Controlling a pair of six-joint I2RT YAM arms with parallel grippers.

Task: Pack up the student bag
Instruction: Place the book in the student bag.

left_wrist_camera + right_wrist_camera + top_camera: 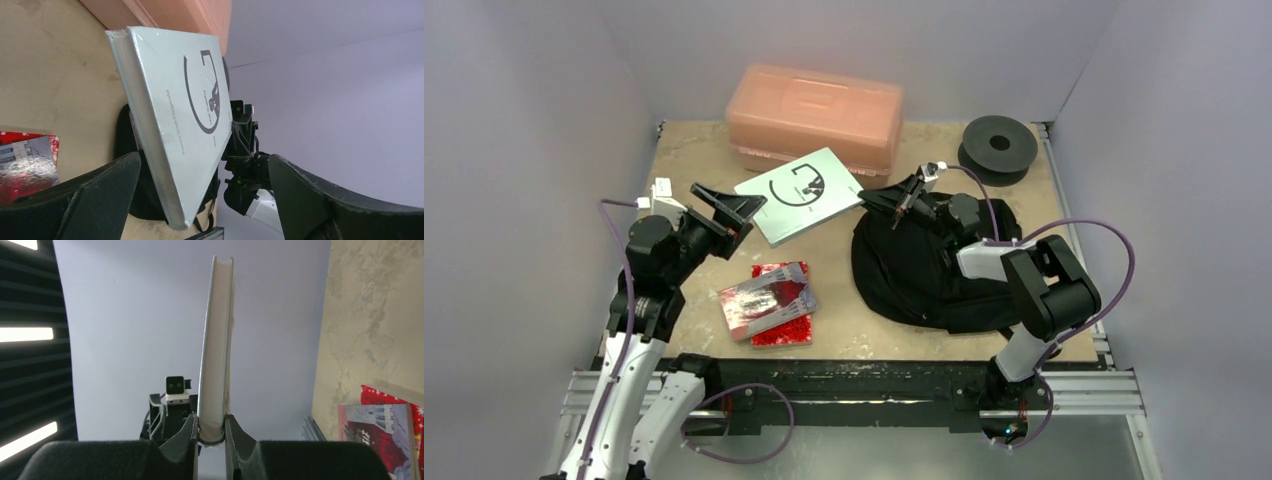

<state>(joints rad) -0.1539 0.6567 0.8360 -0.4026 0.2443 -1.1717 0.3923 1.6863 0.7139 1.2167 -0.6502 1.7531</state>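
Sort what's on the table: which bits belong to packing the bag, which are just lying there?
In the job: student bag; pale green book, gripped by the right gripper; open left gripper beside it.
Lying about: orange box; black spool; two stacked books, one red, one grey and red, untouched, possibly next.

book cover lettering, too small to read

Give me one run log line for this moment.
right gripper: shut on book | left gripper: open, facing book | student bag: on table, book outside
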